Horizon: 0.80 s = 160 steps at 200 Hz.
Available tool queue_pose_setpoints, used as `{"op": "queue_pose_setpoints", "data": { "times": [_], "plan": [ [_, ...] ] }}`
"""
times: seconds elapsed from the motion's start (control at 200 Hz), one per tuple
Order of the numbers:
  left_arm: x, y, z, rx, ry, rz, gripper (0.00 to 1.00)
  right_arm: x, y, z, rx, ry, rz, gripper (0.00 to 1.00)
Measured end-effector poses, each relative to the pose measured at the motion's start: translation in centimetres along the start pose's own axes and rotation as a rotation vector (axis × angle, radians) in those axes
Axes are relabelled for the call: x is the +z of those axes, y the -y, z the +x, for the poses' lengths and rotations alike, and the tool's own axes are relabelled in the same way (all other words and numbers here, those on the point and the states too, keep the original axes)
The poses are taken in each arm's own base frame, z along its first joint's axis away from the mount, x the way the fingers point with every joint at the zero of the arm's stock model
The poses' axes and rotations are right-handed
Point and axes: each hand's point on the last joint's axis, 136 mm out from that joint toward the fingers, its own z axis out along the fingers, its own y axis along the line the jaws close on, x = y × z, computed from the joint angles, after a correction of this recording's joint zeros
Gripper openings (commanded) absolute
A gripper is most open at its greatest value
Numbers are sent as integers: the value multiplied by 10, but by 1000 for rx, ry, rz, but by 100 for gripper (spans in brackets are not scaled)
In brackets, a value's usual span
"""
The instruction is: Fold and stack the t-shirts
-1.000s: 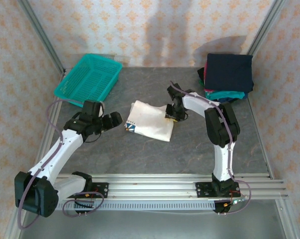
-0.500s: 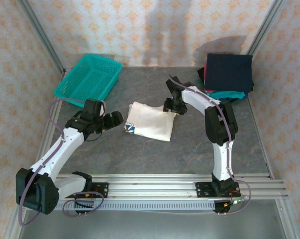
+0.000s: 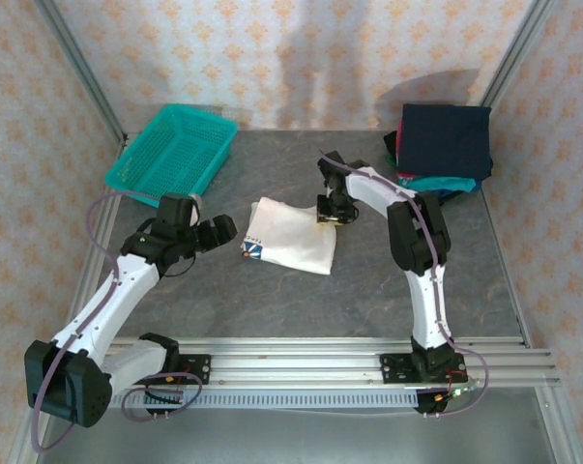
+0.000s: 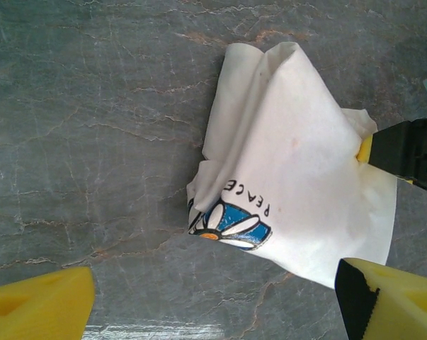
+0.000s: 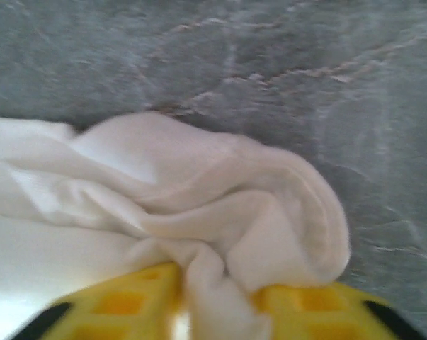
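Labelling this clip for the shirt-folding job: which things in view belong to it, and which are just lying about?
Job: white t-shirt; stack of folded t-shirts; right gripper, pinching the white t-shirt's edge.
Lying about: teal mesh basket.

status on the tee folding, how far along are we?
Done: a stack of folded navy, teal and red t-shirts sits at the table's far right corner. In hand: the white cloth t-shirt with a blue flower print lies roughly folded mid-table; the right gripper pinches its far right corner, and the left gripper hovers open beside its left edge. Left: finish that fold and carry it onto the stack.
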Motion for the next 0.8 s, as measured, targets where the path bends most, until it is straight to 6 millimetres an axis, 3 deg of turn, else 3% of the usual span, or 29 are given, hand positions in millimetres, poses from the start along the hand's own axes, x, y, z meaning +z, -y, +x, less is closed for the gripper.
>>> {"op": "queue_pose_setpoints", "data": {
  "times": [0.09,0.28,0.41,0.51,0.706,0.801],
  "plan": [
    [-1,-3,1,-1,1,-12,89,-1,-4,-2,0,9,-21,0],
    [-9,-2,-1,6,26,-11,89,-5,-2,-5,14,32,-23,0],
    [-11,-2,-2,9,33,-6,89,-19,8,-10,-12,82,51,0],
    [-12,-1,-2,11,35,-4,89,-48,18,-23,-42,154,135,0],
    [-20,9,-14,24,66,18,89,-138,19,-72,-107,397,231,0],
    [-24,15,-21,28,85,32,89,-172,25,-91,-108,473,262,0]
  ]
}}
